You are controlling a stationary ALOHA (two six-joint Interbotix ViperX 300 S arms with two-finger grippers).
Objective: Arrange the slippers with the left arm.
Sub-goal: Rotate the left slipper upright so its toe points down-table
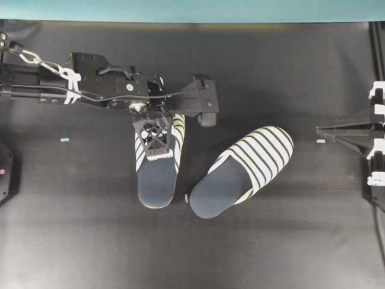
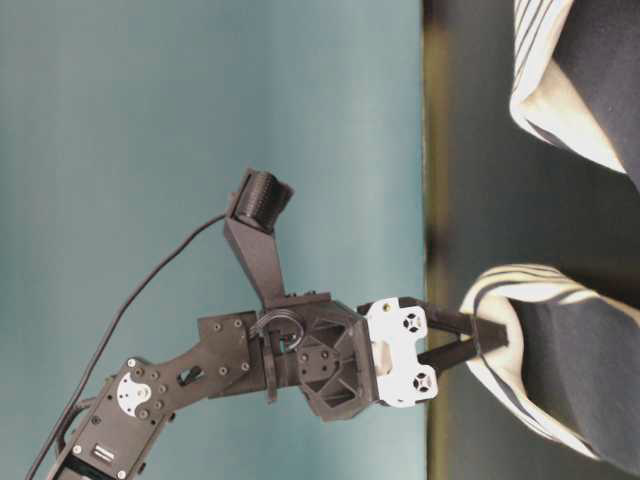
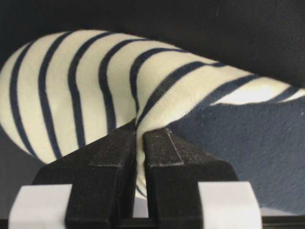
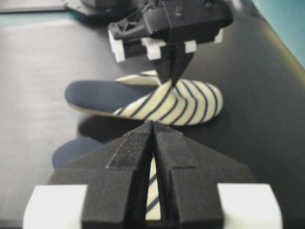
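Two striped slippers lie side by side mid-table, toes toward the back. The left slipper (image 1: pixel 155 180) points straight back; the right slipper (image 1: pixel 252 159) is angled with its toe to the right. My left gripper (image 1: pixel 159 147) reaches down from the long black arm and is shut on the left slipper's striped upper (image 3: pixel 95 86), pinching the fabric into a peak (image 4: pixel 171 88). The table-level view shows the same pinch (image 2: pixel 490 340). My right gripper (image 4: pixel 153 125) is shut and empty at the right edge (image 1: pixel 322 128), well apart from the right slipper.
Small blue tape marks sit at the left (image 1: pixel 65 139) and at the right (image 1: pixel 320 141). A teal wall (image 1: pixel 192 9) runs along the back edge. A black fixture (image 1: pixel 6 171) stands at the left edge.
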